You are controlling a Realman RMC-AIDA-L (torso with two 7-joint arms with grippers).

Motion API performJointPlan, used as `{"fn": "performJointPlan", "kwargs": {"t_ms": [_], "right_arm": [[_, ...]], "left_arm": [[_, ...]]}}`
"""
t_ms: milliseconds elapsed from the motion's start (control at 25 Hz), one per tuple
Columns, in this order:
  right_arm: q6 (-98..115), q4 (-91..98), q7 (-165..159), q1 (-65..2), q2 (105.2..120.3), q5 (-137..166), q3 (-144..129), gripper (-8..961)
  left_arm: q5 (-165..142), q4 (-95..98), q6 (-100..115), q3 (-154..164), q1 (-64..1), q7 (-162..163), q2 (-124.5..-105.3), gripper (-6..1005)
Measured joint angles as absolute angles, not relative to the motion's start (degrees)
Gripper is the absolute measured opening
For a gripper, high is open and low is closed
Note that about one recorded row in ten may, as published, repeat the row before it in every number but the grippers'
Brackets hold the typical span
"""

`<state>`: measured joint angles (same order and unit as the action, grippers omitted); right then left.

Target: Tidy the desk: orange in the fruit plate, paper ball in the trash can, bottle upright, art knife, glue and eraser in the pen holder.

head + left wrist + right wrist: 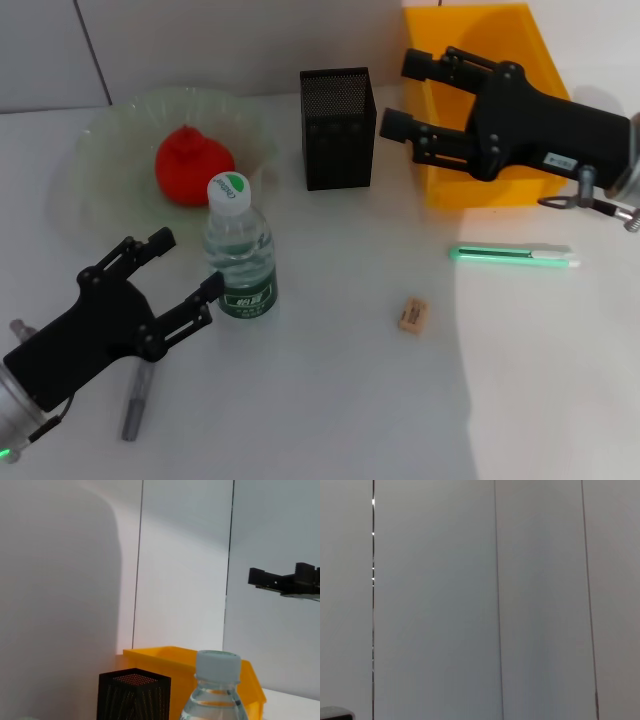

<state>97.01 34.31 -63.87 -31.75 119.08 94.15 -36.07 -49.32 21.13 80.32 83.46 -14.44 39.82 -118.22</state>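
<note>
On the white desk, your left gripper (183,270), a black two-fingered claw, sat spread wide just beside the small clear plastic water bottle with the green label and white cap (240,250), which stood upright; a careless swing from that side could have knocked it over and undone that step. Your right gripper (405,95), also gaping and holding nothing, hung over the near edge of the bright yellow-orange rectangular trash can (520,45), close to the square black mesh pen holder (338,128), light enough, I judged, to be shoved if the arm dropped carelessly. The round orange-red orange (193,165) lay in the pale green ruffled fruit plate (110,140). The tiny tan eraser (412,314) and the slim green-and-white art knife (515,256) lay flat, likely to skid or slip from a pinch. A grey pen-like stick (137,399) lay under your left arm, where it could be swept away.
</note>
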Motion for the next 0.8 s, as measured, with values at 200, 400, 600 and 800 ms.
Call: {"fn": "performJointPlan", "kwargs": {"t_ms": [200, 400, 600, 800], "right_arm": [[100.9, 37.1, -63.4, -28.8, 118.85, 96.3, -36.7, 747], [107.5, 41.3, -63.1, -24.8, 118.32, 101.2, -36.7, 747], [111.2, 41.4, -65.9, -23.4, 116.15, 106.5, -36.2, 746], [110.7, 41.4, -68.6, -23.2, 115.62, 112.7, -36.0, 746]], "left_arm": [[-49.5, 23.4, 82.1, 83.8, -10.6, 41.0, -117.58, 815], [-52.5, 25.9, 85.0, 84.1, -5.7, 45.0, -115.97, 815], [-61.8, 29.6, 90.1, 83.6, -3.6, 48.2, -114.68, 815], [-63.8, 29.8, 91.5, 83.4, -4.5, 52.1, -114.08, 815]]}}
